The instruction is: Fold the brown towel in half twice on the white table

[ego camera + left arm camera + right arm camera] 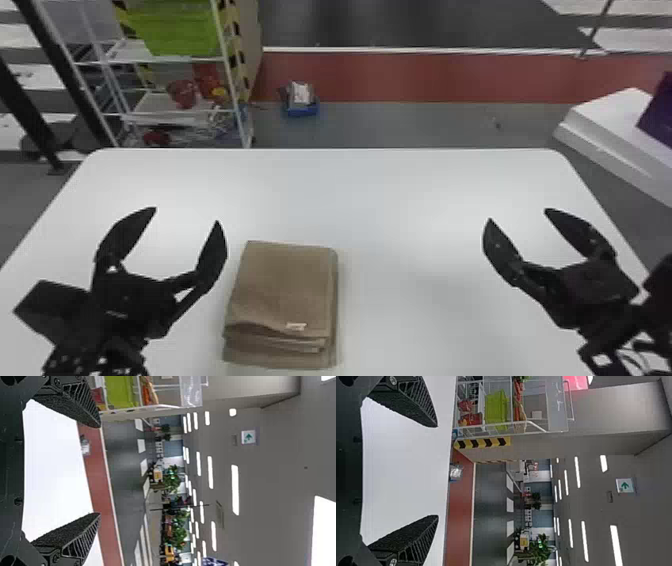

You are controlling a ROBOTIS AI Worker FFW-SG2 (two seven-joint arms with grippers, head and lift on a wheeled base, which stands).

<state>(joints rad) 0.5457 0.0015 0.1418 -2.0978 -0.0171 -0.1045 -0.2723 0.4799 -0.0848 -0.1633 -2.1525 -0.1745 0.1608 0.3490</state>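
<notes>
Lying folded, layered rectangular brown towel [285, 287], left gripper [185, 215] spread wide, right gripper [518, 215] likewise

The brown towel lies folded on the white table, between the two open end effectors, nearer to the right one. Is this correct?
Only the side is wrong: the head view shows the brown towel nearer to the left end effector than to the right end effector.

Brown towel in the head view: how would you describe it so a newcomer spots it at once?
On the large white table, between the black left gripper and the black right gripper, closer to the left one, lies the folded brown cloth towel. Unlike those hard, forked neighbours, it is a soft, layered, roughly rectangular stack with a small pale label toward its end nearest the robot.
</notes>
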